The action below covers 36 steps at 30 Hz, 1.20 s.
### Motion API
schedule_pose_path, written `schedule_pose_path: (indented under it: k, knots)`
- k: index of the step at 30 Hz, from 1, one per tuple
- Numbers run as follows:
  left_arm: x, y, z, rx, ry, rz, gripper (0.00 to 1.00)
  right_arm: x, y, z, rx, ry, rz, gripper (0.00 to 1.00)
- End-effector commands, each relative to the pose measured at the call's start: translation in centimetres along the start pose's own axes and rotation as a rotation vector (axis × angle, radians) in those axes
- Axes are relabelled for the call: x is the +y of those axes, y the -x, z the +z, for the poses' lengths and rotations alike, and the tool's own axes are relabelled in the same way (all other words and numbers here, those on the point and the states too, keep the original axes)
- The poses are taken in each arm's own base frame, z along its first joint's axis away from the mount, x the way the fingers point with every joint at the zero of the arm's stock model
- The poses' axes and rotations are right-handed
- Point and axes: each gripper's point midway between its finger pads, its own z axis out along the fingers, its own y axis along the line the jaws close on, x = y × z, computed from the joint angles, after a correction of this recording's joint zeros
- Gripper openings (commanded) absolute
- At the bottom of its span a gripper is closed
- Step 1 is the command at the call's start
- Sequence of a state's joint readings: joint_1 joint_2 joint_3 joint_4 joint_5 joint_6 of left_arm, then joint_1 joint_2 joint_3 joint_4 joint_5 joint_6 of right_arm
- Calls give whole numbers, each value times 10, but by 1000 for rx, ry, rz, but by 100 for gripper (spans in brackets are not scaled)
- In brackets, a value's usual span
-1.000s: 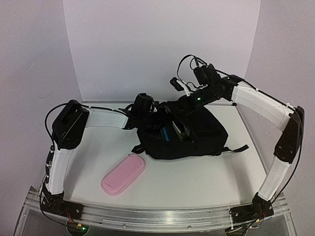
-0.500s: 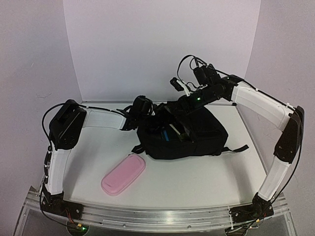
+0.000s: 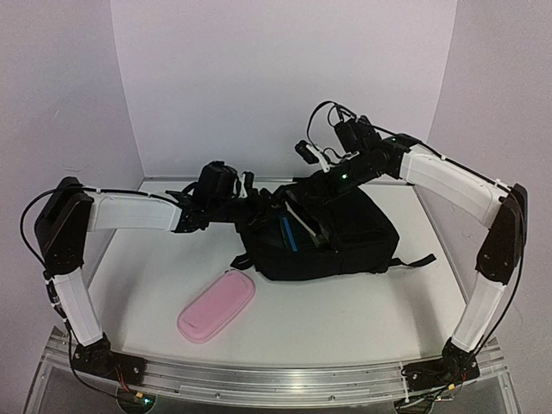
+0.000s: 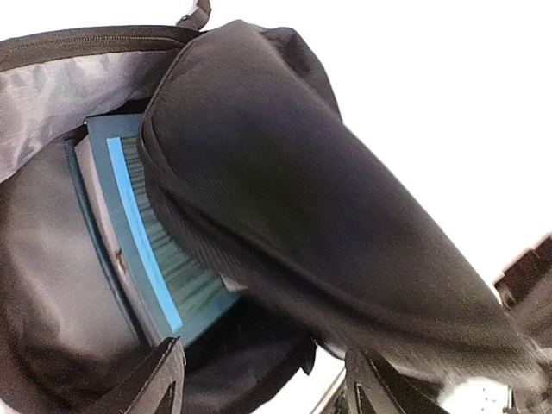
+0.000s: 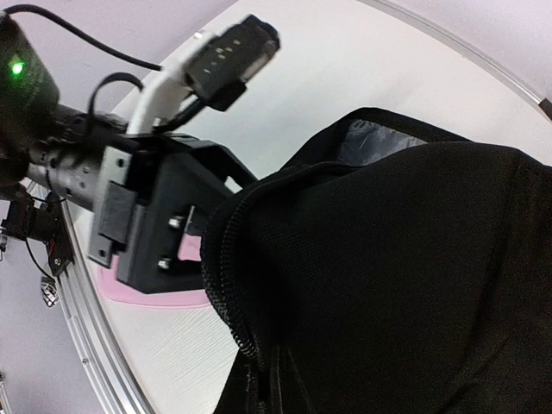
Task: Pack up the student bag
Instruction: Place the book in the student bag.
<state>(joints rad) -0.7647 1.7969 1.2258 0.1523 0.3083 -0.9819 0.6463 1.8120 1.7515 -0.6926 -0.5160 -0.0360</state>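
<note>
**Top view.** The student bag (image 3: 354,237) lies on the far half of the table (image 3: 362,319) with its mouth open toward my left arm. The right gripper (image 3: 304,191) is at the upper rim of the mouth, propping it up. The left gripper (image 3: 253,203) sits just outside the opening. A blue book (image 3: 291,231) shows inside. The pink pencil case (image 3: 216,306) lies near the front left, well apart from the bag.

**Left wrist.** My fingers (image 4: 164,379) stand wide apart with nothing between them. The book is lodged in the main compartment under the black flap (image 4: 302,198).

**Right wrist.** The fingertips are in view at the fabric's edge. The jaws are clamped tight on the bag's zip rim (image 5: 226,285).

**Progress.** About halfway, by my reckoning. The book is in, the pencil case is not yet packed, and the zip is open.
</note>
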Motion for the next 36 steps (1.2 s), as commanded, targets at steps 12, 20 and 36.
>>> schedule_pose_path:
  k: [12, 20, 36]
  knots:
    - [-3, -13, -54, -26, 16, 193, 84, 6, -3, 21, 19, 70, 18, 1]
    - [-1, -17, -58, -27, 7, 196, 84, 6, -10, 33, 47, 99, 44, 7]
    - [6, -24, -57, -5, 9, 187, 84, 10, -23, 48, 89, 133, 91, 29]
